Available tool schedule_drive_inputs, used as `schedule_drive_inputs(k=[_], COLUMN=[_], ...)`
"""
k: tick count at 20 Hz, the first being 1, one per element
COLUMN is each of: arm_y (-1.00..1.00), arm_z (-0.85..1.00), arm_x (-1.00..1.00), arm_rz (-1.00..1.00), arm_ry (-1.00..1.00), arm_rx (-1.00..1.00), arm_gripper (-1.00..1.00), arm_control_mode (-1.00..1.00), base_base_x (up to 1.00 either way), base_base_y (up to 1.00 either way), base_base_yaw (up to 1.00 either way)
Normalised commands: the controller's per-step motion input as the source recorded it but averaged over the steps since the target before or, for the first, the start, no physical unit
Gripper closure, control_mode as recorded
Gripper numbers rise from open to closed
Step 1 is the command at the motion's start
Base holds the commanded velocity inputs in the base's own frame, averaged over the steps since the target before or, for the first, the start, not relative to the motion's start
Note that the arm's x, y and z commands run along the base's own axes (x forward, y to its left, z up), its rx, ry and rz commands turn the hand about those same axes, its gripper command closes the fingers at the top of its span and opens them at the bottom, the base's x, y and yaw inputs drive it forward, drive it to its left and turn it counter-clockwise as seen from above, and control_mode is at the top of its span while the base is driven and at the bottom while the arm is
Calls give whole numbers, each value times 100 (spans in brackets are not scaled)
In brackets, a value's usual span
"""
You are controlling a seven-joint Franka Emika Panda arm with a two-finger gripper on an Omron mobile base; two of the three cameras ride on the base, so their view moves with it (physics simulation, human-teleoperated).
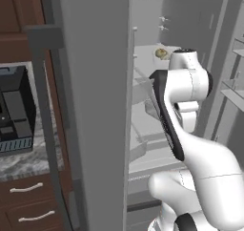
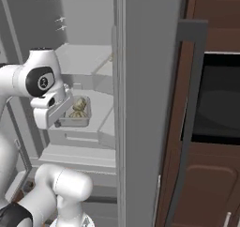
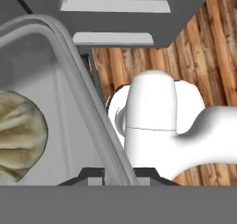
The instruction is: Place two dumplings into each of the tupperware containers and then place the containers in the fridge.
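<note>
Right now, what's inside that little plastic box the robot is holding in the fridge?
Pale dumplings lie inside the plastic box, which the gripper pinches by its rim. How many I cannot tell: the hand covers part of the box.

- In the hand view, the dumpling (image 3: 18,140) is cut off by the left edge, and the tupperware container (image 3: 88,107) by the left and bottom edges.
- In the right base view, the container's near left end is hidden behind the white hand, so the gripper's fingertips cannot be made out.
- In the left base view, a dumpling (image 1: 161,53) on a far fridge (image 1: 95,106) shelf is partly hidden by the arm.
</note>
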Motion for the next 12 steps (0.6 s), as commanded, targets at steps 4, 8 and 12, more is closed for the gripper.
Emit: schedule_drive_inputs(k=[4,8,12], arm_y=[0,0,0], arm_z=[0,0,7], arm_x=[0,0,-7], arm_rz=[0,0,5], arm_ry=[0,0,-15], arm_rx=[0,0,0], arm_gripper=[100,100,100], arm_control_mode=[100,100,-100], base_base_x=[46,42,1], base_base_y=[-21,-9,0], base_base_yaw=[10,6,0])
